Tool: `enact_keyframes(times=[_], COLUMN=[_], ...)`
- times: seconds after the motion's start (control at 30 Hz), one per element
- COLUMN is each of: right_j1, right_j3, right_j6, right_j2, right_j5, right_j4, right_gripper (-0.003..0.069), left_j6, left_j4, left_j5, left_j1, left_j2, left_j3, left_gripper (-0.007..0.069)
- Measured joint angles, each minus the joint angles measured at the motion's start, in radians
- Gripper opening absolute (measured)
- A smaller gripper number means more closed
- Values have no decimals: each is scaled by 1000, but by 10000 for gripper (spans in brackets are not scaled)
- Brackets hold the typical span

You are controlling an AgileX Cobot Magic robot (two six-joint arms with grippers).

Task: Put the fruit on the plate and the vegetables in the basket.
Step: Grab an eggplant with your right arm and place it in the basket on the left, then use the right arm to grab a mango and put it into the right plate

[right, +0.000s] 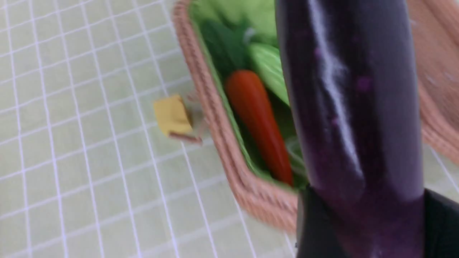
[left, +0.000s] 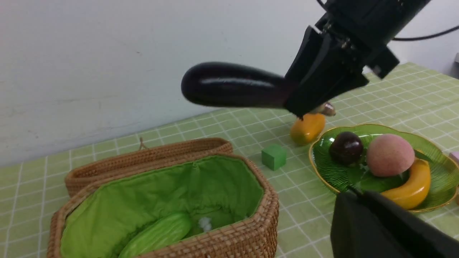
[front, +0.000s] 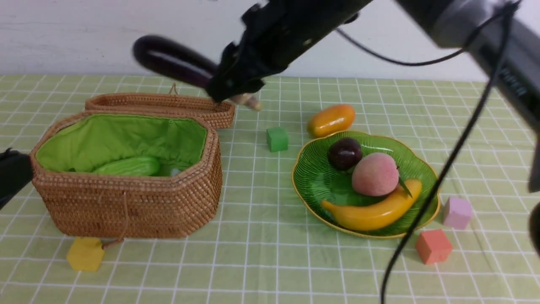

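My right gripper (front: pixel 230 90) is shut on the stem end of the long dark-purple eggplant (front: pixel 173 61), holding it in the air above the far edge of the open wicker basket (front: pixel 126 202). In the basket lie the light-green gourd (front: pixel 128 166) and the red carrot (right: pixel 258 122). The green plate (front: pixel 312 177) holds the mangosteen (front: pixel 344 153), the peach (front: pixel 374 174) and the banana (front: pixel 375 211). The mango (front: pixel 331 120) lies on the cloth just behind the plate. My left gripper (left: pixel 349 195) is shut and empty, raised beside the basket's left end.
The basket's lid (front: pixel 160 105) lies behind the basket. Small cubes sit on the cloth: green (front: pixel 277 139) between basket and plate, yellow (front: pixel 85 253) at the basket's front, pink (front: pixel 457 212) and orange-red (front: pixel 433 246) right of the plate. A black cable (front: pixel 422 219) hangs across the plate.
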Motion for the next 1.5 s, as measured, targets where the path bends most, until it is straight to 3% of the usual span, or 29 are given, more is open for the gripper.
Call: enact_keyframes(times=[0.23, 0.37, 0.57, 0.73, 0.83, 0.93, 1.0, 1.17, 1.2, 1.33, 1.43, 1.5], right_j1=[114, 137, 140, 140, 140, 140, 140, 140, 140, 133, 91, 33], right_j3=[0, 0, 1, 1, 1, 1, 1, 1, 1, 0, 0, 1], right_j6=[-80, -131, -146, -119, -87, -26, 47, 241, 241, 380, 520, 627], right_j2=[131, 186, 211, 194, 162, 122, 76, -63, -63, -136, -146, -141], right_j5=[-262, -370, -429, -398, -334, -247, -173, -3, 3, 103, 110, 112], right_j4=[-16, -20, -62, -100, -136, -189, -237, -405, -405, -612, -719, -749], right_gripper=[329, 329, 343, 613, 672, 665, 627, 418, 407, 160, 52, 22], left_j6=[-322, -401, -416, -416, -416, -416, -416, -416, -416, -404, -382, -360], left_j4=[266, 352, 363, 363, 363, 362, 360, 332, 330, 288, 259, 238], left_j5=[89, 147, 173, 177, 177, 177, 177, 177, 177, 180, 183, 185], left_j1=[0, 0, 0, 0, 0, 0, 0, 0, 0, 0, 0, 0], left_j2=[-84, -115, -124, -124, -124, -124, -124, -124, -124, -124, -124, -124], left_j3=[0, 0, 0, 0, 0, 0, 0, 0, 0, 0, 0, 0], left_gripper=[-1, 1, 2, 2, 2, 2, 2, 2, 2, 2, 4, 4])
